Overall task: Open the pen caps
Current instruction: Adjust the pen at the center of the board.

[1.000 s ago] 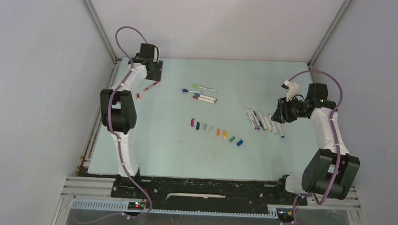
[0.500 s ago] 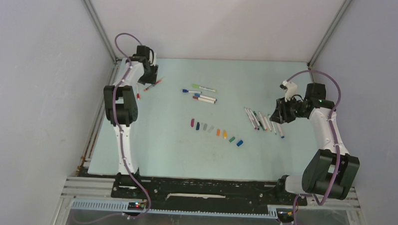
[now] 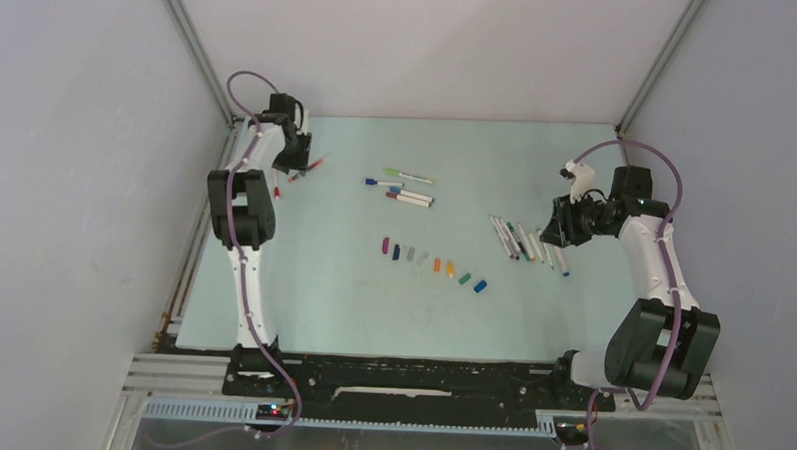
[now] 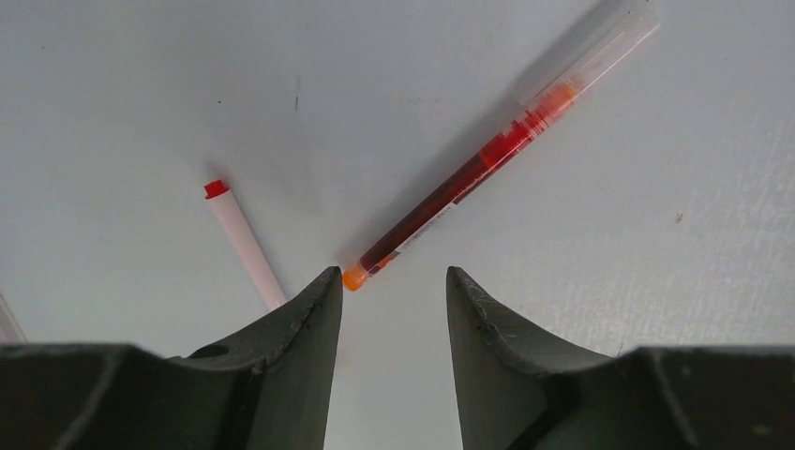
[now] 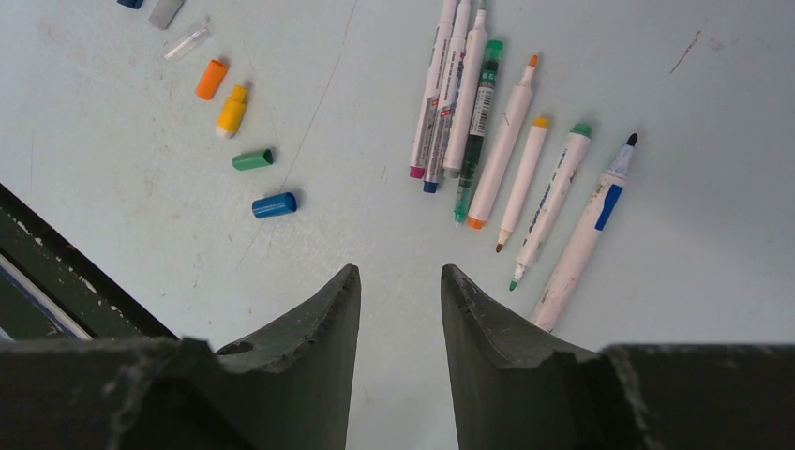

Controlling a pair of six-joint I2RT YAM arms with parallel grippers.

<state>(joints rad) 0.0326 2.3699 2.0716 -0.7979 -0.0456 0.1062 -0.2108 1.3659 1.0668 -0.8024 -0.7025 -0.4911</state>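
While the left gripper [image 4: 394, 281] is hovering low over the pale table [image 4: 141, 94], near its far left corner, its jaws are standing apart and are grasping nothing. Just beyond the fingertips a red pen [image 4: 469, 173] is lying diagonally, its orange end almost touching the tip of one finger [image 4: 300, 328] and its clear end pointing away to the upper right. Beside it a short white pen [image 4: 246, 246] with a red end is lying, and its near part is hiding under the same finger. I cannot tell whether this red end is a cap.

On the other side the right gripper [image 5: 398, 277] is hanging above the table with its jaws released too, and nothing is sitting between them. In front of it a row of pens [image 5: 497, 141] is lying side by side, most of them showing bare coloured tips. To the left of this row the loose pen caps [image 5: 253, 159] are resting apart from each other in a slanted line: blue nearest, then green, yellow, orange, a clear one and a grey one at the picture edge.

Seen from above, a few more pens [image 3: 401, 188] are lying in the far middle part of the table, between the two arms, and the pen caps are lying nearer to the bases, well apart from both grippers
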